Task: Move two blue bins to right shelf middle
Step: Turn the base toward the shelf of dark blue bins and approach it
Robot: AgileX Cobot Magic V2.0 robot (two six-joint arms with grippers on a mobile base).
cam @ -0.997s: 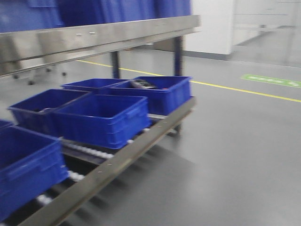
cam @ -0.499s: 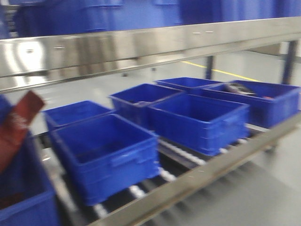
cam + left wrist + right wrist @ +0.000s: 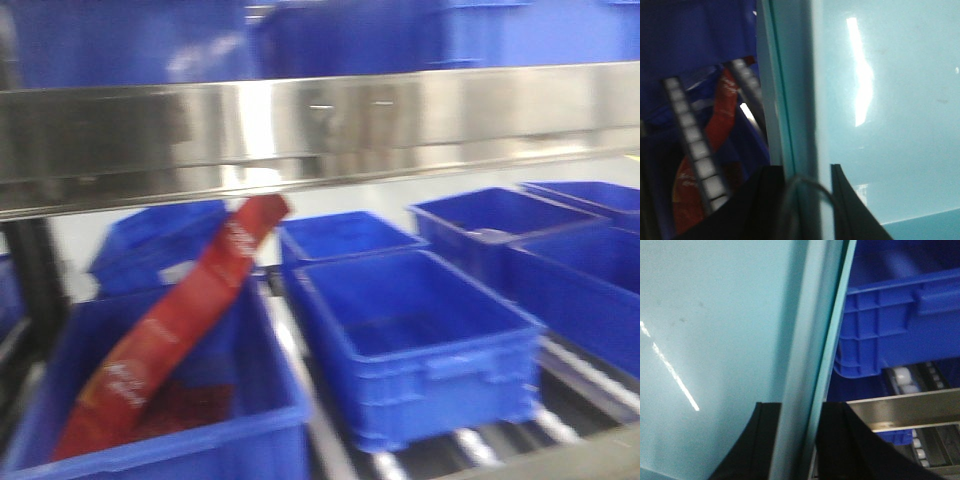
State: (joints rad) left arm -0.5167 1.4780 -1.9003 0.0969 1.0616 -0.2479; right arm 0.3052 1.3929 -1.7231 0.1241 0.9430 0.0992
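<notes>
Only the wrist views show the grippers and the pale bin. In the left wrist view the left gripper (image 3: pixel 807 200) has its two dark fingers set either side of the thick rim of a light sky-blue bin (image 3: pixel 890 110), the gap between them just the width of that rim, so it is closed on the wall. In the right wrist view the right gripper (image 3: pixel 800 440) straddles a rim of the same light sky-blue plastic (image 3: pixel 715 340) in the same narrow grip. Whether these are one bin or two nested ones cannot be told. Beyond the rim the left wrist view shows roller strips (image 3: pixel 692 150) and a red packet (image 3: pixel 722 115); the right wrist view shows a dark blue bin (image 3: pixel 900 325) above a steel rail (image 3: pixel 905 410). The front view shows neither gripper nor pale bin: nearest stands a dark blue bin (image 3: pixel 255 445) holding a long red packet (image 3: pixel 175 330) with white writing too blurred to read, beside it an empty dark blue bin (image 3: pixel 420 340), more dark bins (image 3: pixel 490 225) behind on rollers, and a steel shelf beam (image 3: pixel 320 125) overhead.
</notes>
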